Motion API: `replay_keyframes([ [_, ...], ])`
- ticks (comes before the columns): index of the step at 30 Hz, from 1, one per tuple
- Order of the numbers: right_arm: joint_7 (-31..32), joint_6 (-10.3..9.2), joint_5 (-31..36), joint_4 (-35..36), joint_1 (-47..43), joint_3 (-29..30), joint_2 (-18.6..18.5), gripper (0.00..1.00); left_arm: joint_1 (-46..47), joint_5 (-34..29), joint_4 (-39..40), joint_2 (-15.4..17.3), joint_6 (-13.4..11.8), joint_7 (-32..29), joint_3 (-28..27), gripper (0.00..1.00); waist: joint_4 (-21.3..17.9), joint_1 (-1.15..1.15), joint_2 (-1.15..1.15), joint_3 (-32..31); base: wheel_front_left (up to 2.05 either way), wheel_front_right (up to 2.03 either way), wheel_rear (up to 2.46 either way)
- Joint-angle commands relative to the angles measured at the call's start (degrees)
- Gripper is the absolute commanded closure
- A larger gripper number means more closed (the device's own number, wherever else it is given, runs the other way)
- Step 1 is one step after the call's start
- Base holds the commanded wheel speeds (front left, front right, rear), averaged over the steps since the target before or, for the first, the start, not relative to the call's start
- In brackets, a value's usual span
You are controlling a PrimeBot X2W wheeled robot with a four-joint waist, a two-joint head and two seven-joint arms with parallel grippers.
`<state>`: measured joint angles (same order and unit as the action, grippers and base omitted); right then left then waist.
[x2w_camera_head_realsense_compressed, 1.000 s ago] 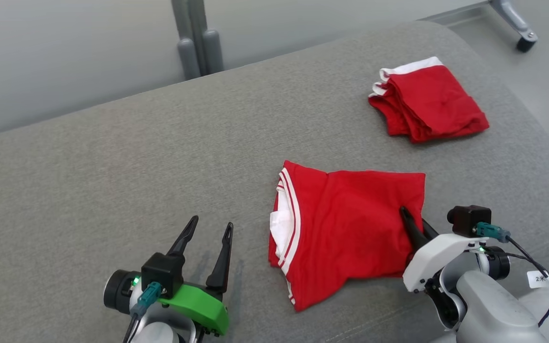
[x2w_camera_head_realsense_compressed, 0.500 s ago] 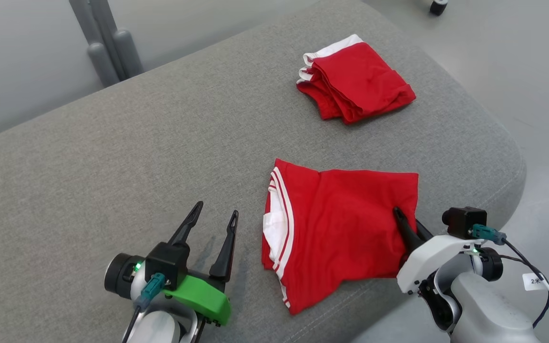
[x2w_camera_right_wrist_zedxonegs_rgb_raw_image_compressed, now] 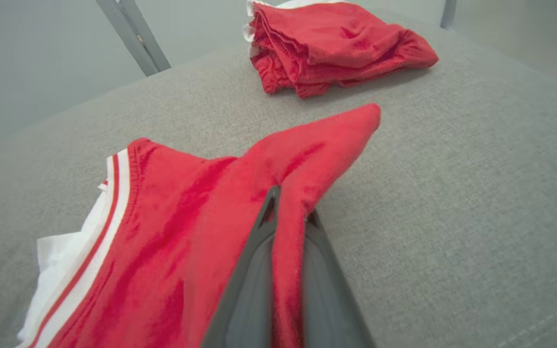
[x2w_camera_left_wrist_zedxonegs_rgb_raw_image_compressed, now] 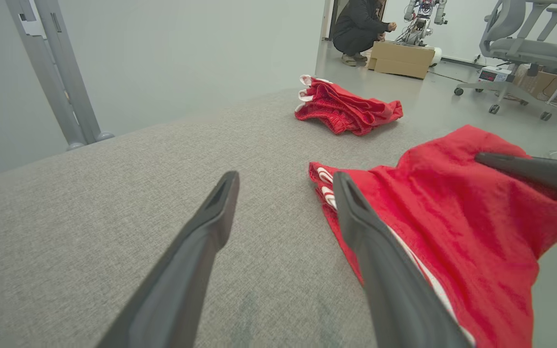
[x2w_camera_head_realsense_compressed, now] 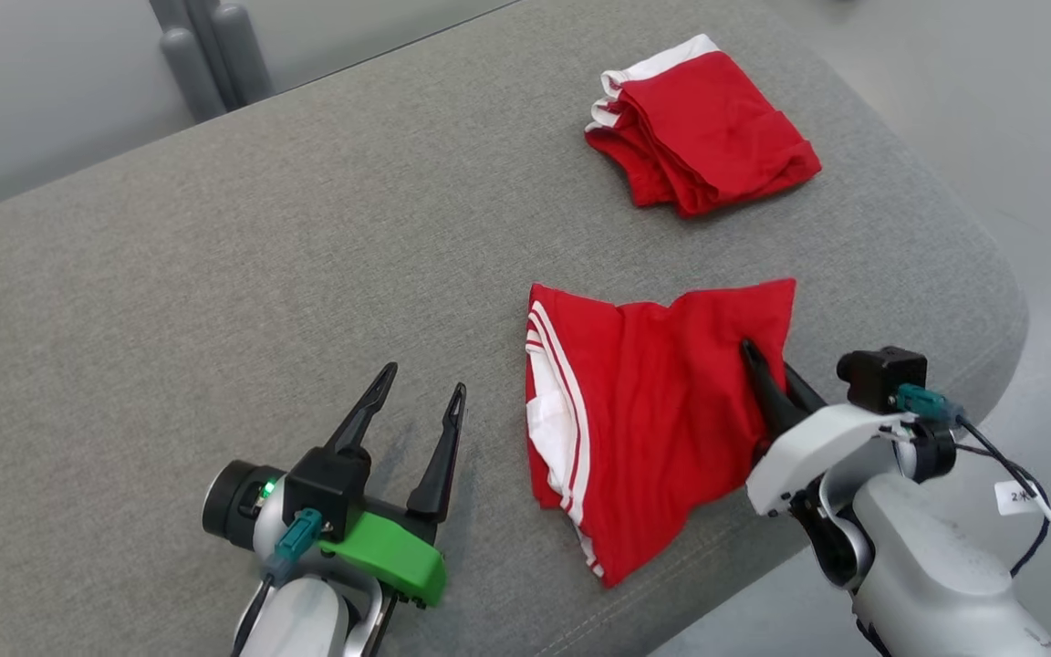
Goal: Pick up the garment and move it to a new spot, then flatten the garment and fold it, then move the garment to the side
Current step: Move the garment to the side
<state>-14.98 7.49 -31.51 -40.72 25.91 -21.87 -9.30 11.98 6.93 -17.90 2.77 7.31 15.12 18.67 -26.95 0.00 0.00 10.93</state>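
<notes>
**Garment's edge raised in right claw as a carry is begun**

The red garment (x2w_camera_head_realsense_compressed: 662, 411), trimmed in white stripes, is seen near the front right of the grey fabric-covered worktop (x2w_camera_head_realsense_compressed: 215, 274). Its right edge is pinched tight in the right claw (x2w_camera_head_realsense_compressed: 763, 358). In the right wrist view the cloth is caught between the two dark fingers and drawn up into a peak, while the striped waistband end is left lying on the worktop. The left claw (x2w_camera_head_realsense_compressed: 424, 378) is held spread wide and empty, just above the bare fabric beside the garment's left edge.

Against the picture of a second ago, the garment is no longer spread flat. Its right side has been pulled up and inward, its far right corner has been raised to a point, and long creases have been drawn across the cloth. The grip itself has been kept unchanged, and the left claw has been left as wide as before. The whole head view has also swung, so the shift of the second, folded red garment (x2w_camera_head_realsense_compressed: 708, 128) at the far right is put down to the camera.

The lift is judged to be the start of a carry. The flat shape may be lost if the cloth is dragged from one edge alone.
</notes>
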Motion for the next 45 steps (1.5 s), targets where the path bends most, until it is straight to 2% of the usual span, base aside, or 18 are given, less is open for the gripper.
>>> replay_keyframes([
  [1, -0.24, -0.03, 0.3, 0.54, 0.89, -0.25, 0.34, 1.0, 0.75, -0.24, 0.11, 0.4, 0.2, -0.01, -0.1, 0.0, 1.28, 0.0, 0.0, 0.88, 0.0, 0.0, 0.0],
  [5, -0.24, -0.04, 2.19, 2.62, 5.95, -0.97, -0.47, 1.0, 1.27, -0.75, 0.3, 1.47, 0.22, -0.01, 0.77, 0.0, 3.89, 0.0, 0.0, 2.82, 0.0, 0.0, 0.0],
  [11, 0.21, -0.04, 3.99, 1.18, 14.49, -0.47, -2.72, 1.0, 2.4, -0.41, 1.01, 2.77, 0.23, -0.01, 2.28, 0.0, 7.5, 0.0, 0.0, 5.81, 0.0, 0.0, 0.0],
  [23, 4.01, -0.04, 7.06, -3.99, 29.98, 3.87, -10.2, 1.0, 5.44, -0.49, 0.82, 4.01, 0.24, -0.01, 4.23, 0.0, 13.86, 0.0, 0.0, 11.69, 0.0, 0.0, 0.0],
  [33, 8.65, -0.04, 9.33, -7.09, 33.59, 9.8, -18.19, 1.0, 6.45, -0.25, 1.75, 4.07, 0.25, -0.01, 4.4, 0.0, 17.33, 0.0, 0.0, 13.71, 0.0, 0.0, 0.0],
  [45, 9.55, -0.04, 15.83, -12.5, 35.08, 17.13, -23.26, 1.0, 7.61, -0.85, 3.15, 4.05, 0.25, -0.01, 5.02, 0.0, 20.36, 0.0, 0.0, 15.67, 0.0, 0.0, 0.0],
])
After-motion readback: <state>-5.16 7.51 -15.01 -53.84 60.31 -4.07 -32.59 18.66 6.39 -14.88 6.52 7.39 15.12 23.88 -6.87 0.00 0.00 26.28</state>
